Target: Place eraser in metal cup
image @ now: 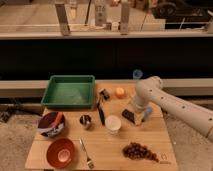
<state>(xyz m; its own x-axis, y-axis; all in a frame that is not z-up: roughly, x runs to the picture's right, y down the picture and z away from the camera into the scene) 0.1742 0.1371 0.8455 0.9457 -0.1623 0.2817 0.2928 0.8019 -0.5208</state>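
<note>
The eraser (129, 116) is a small flat black block on the wooden table, just right of the white paper cup (113, 124). My gripper (134, 114) comes down from the white arm on the right and hovers just above the eraser, not touching it. The metal cup (85, 120) is a small shiny steel cup. It stands upright left of the white cup, about a cup's width beyond a long thin black utensil (101, 114).
A green tray (69, 91) is at the back left. A dark bowl (51, 124), an orange bowl (61, 152) and a fork (86, 152) lie front left. Grapes (139, 151) lie front right. An orange piece (119, 92) and a small black object (104, 93) sit behind.
</note>
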